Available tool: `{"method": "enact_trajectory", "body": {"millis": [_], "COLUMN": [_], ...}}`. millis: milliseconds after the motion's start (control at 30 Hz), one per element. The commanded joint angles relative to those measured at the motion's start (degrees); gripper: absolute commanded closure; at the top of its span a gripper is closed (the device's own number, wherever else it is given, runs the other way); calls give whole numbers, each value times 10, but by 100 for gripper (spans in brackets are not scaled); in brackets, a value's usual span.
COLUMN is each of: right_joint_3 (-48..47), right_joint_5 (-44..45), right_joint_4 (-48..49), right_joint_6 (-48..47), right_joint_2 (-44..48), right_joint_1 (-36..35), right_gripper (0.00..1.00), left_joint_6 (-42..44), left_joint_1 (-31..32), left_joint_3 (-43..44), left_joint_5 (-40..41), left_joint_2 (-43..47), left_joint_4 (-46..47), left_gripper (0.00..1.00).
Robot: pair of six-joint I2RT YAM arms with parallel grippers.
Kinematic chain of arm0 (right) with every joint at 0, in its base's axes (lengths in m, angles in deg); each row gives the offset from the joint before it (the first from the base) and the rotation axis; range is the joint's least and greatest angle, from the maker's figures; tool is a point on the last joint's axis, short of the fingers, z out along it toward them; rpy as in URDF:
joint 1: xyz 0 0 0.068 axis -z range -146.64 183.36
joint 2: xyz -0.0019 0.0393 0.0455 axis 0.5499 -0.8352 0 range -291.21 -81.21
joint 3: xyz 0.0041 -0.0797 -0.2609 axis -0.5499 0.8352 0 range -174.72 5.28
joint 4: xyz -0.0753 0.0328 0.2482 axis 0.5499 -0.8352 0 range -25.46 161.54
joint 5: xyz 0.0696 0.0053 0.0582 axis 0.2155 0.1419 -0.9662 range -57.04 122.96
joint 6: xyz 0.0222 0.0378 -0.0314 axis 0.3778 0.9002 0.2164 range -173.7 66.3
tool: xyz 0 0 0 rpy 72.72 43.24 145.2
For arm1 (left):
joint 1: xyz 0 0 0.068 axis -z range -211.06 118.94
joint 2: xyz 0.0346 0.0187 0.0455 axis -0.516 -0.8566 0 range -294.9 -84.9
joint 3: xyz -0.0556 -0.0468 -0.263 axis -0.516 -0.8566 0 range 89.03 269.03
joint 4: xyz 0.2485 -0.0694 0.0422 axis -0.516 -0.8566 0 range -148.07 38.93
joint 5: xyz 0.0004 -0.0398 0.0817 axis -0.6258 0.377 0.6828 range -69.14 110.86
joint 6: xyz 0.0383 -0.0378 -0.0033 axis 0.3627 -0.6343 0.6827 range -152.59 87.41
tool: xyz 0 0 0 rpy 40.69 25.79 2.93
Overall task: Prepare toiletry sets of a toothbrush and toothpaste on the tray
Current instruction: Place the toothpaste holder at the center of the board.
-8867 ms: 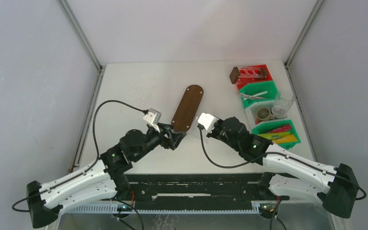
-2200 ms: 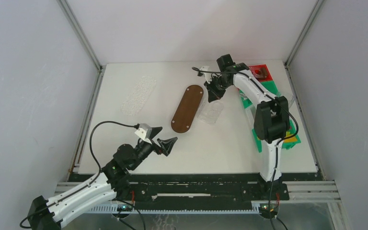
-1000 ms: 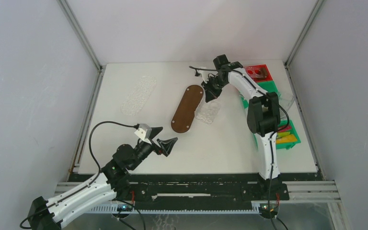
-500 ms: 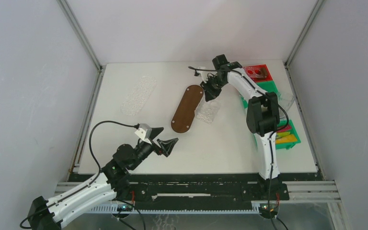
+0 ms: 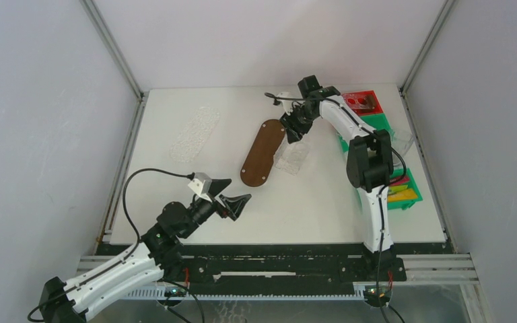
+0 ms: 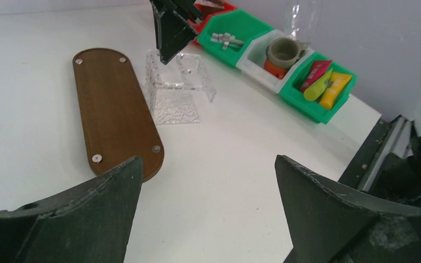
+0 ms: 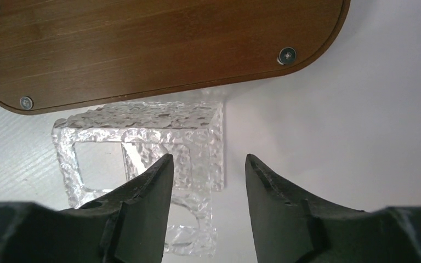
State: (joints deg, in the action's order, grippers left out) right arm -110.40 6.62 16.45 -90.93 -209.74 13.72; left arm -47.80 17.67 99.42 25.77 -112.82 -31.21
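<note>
Farthest left, beyond and to the left of the left gripper [image 5: 232, 194], lies a clear knobbly slab [image 5: 194, 133] whose purpose I cannot make out. That gripper hovers high with its jaws spread wide and nothing between them, well short of everything. Ahead of it the wooden tray [image 5: 262, 153] lies bare. At the tray's right edge, touching it or just beside it, is a clear textured stand [image 5: 293, 159]. The right gripper [image 7: 207, 161] hangs directly over this stand with its jaws at a narrow gap. Part of the stand lies beneath the left finger, but the fingers themselves hide whether either one touches it. The risk, as I judge it, sits here: the stand looks light and slick, so a nudge or an off-centre pinch could tip it or skid it into the tray and shove the tray askew. The toothpaste [image 6: 319, 72], pink-red and lime green tubes beside an orange one, rests in a green bin [image 6: 305, 105] well to the right of the right gripper, back toward the arm bases. Pale sticks [image 6: 225, 38] in another green bin may be toothbrushes, but they are too small to tell.
</note>
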Motion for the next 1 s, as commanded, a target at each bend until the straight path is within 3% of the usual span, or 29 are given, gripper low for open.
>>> {"method": "enact_trajectory", "body": {"millis": [0,167,267,367,500,600,667,700,867,967], "right_joint_3": [9,93,198,346,533,661,707,715,722,746], "right_joint_5": [18,47,68,93,131,248,322,340,334,348], "right_joint_4": [22,56,120,259,385,470,496,496,509,537], "right_joint_6": [26,55,105,212,449,506,550,572,579,595], "right_joint_2": [99,201,288,404,544,617,633,629,590,583], "right_joint_1": [-10,-29,-43,-61,-44,-79,-91,-89,-63,-40], "right_gripper": [41,41,39,32,29,25,2,0,2,17], "left_joint_6": [-22,-46,-63,-84,-115,-135,-143,-147,-148,-150], "left_joint_1": [-4,-4,-4,-4,-4,-4,-4,-4,-4,-4], "left_joint_3": [61,78,83,83,81,78,76,77,75,70], "left_joint_5": [-22,-32,-35,-34,-33,-34,-32,-26,1,9], "left_joint_2": [17,31,40,46,48,44,41,40,39,34], "left_joint_4": [6,-10,-20,-25,-33,-39,-42,-45,-51,-48], "left_gripper": [6,6,6,6,6,6,7,7,8,8]}}
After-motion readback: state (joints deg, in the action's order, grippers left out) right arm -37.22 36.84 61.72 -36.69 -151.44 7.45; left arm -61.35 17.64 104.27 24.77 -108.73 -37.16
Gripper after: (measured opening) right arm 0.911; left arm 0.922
